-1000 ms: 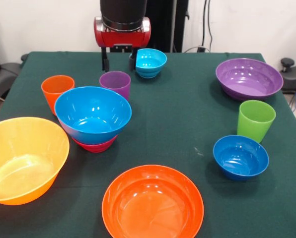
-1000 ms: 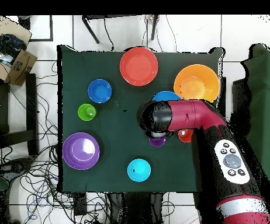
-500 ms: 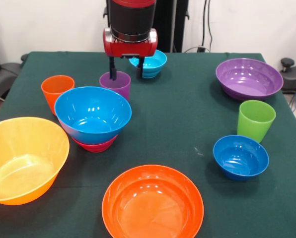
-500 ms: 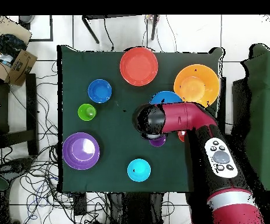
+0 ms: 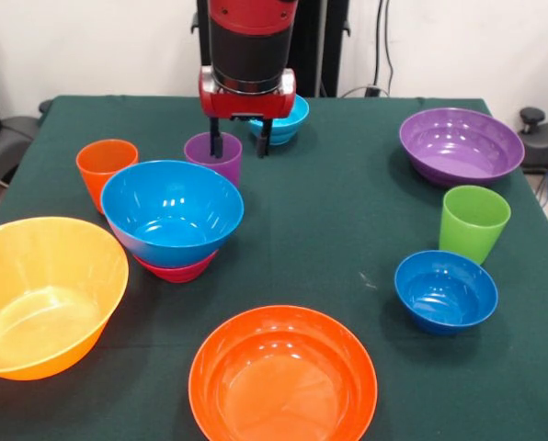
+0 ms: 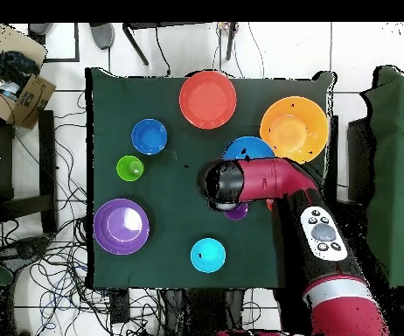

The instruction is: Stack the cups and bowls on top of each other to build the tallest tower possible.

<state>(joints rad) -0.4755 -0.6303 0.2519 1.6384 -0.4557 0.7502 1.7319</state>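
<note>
My gripper (image 5: 240,145) is open and low over the purple cup (image 5: 212,158). One finger (image 5: 216,145) is at the cup's mouth and the other hangs to its right. In the overhead view the arm hides the gripper, and only the cup's edge (image 6: 235,213) shows. The orange cup (image 5: 106,170) stands left of the purple one. The sky-blue bowl (image 5: 171,209) rests on the small magenta bowl (image 5: 175,268). The yellow-orange bowl (image 5: 44,294) sits empty at the near left. The lime green cup (image 5: 473,222) stands at the right.
The orange-red bowl (image 5: 283,377) is at the front middle and the dark blue bowl (image 5: 445,290) at the front right. The purple bowl (image 5: 461,144) is at the far right. The cyan bowl (image 5: 291,117) sits just behind the gripper.
The gripper has moved slightly to the right and dropped over the purple cup. No cup or bowl has moved.
</note>
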